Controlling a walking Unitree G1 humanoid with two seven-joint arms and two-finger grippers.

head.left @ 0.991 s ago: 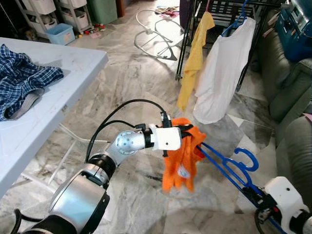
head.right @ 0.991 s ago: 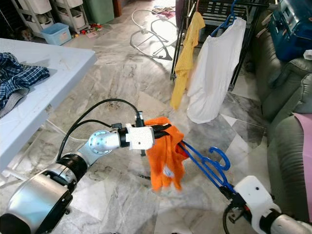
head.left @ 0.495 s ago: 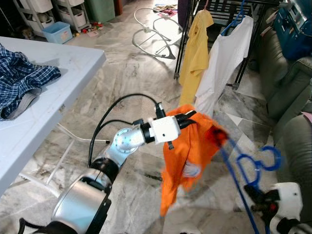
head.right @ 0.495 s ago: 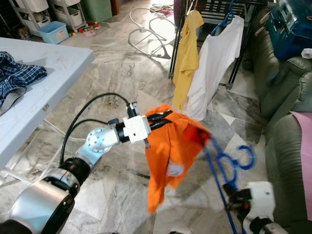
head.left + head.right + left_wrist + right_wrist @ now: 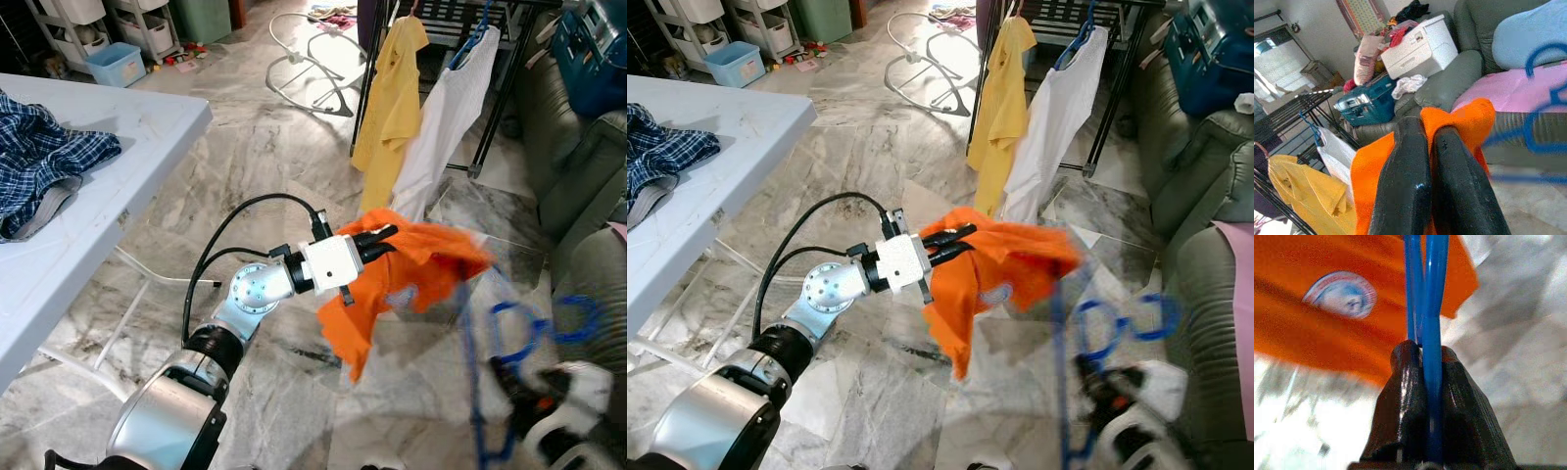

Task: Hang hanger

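An orange shirt [image 5: 407,266] hangs in mid-air over the marble floor, and my left gripper [image 5: 384,239] is shut on its upper edge. The pinch is seen close up in the left wrist view, with orange cloth [image 5: 1469,117] between the black fingers [image 5: 1405,171]. A blue plastic hanger [image 5: 500,343], blurred by motion, runs from the shirt's right side down to my right gripper [image 5: 524,387] at the lower right. That gripper [image 5: 1425,367] is shut on the hanger's blue bars [image 5: 1432,308]. A black clothes rack [image 5: 509,59] stands at the back.
A yellow shirt [image 5: 390,98] and a white shirt on a blue hanger [image 5: 441,117] hang on the rack. A white table [image 5: 108,186] with a plaid garment [image 5: 39,166] is at the left. A grey sofa [image 5: 578,186] lines the right side, storage bins [image 5: 122,64] stand far back.
The right gripper has swung the blue hanger further right, stretching the orange shirt out sideways. The left gripper keeps its hold in about the same place.
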